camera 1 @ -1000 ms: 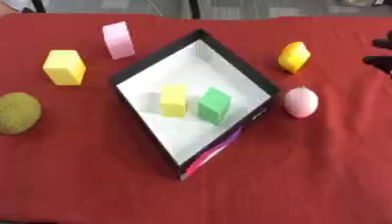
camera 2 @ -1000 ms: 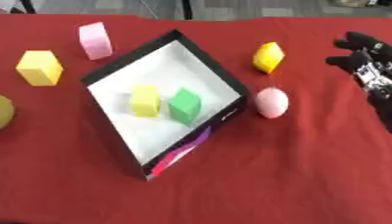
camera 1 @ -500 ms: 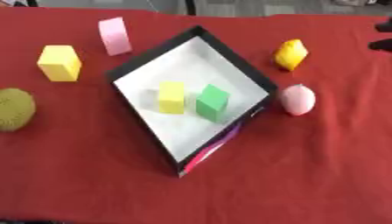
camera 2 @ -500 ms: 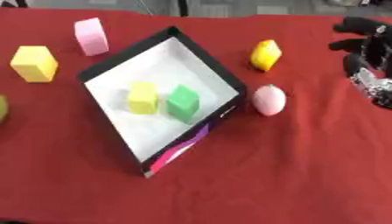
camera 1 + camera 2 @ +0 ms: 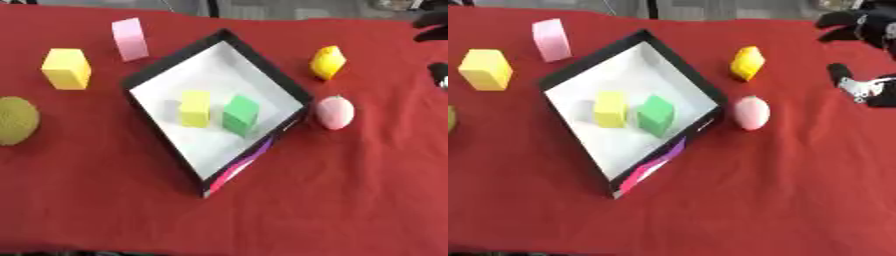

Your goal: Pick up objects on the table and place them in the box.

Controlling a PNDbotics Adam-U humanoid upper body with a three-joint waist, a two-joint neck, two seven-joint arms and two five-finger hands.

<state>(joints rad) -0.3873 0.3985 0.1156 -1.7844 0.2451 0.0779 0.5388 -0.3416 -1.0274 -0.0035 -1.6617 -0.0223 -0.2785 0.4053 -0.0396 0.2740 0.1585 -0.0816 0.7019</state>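
Red cloth covers your bench (image 5: 350, 200). Landmark: the black-walled, white-floored box (image 5: 172, 67), turned diamond-wise mid-bench. Inside it: a yellow block (image 5: 195, 108) and a green cube (image 5: 241, 115), side by side. Just beyond its right corner lies a smooth pink egg shape (image 5: 335, 112); straight up from it, a yellow angular piece (image 5: 327, 62). Left of the box: a yellow cube (image 5: 66, 68), a pink block (image 5: 129, 39), and a rough olive ball (image 5: 16, 120). Your right robot hand (image 5: 859, 35) sits far right of the box, fingers spread, holding nothing.
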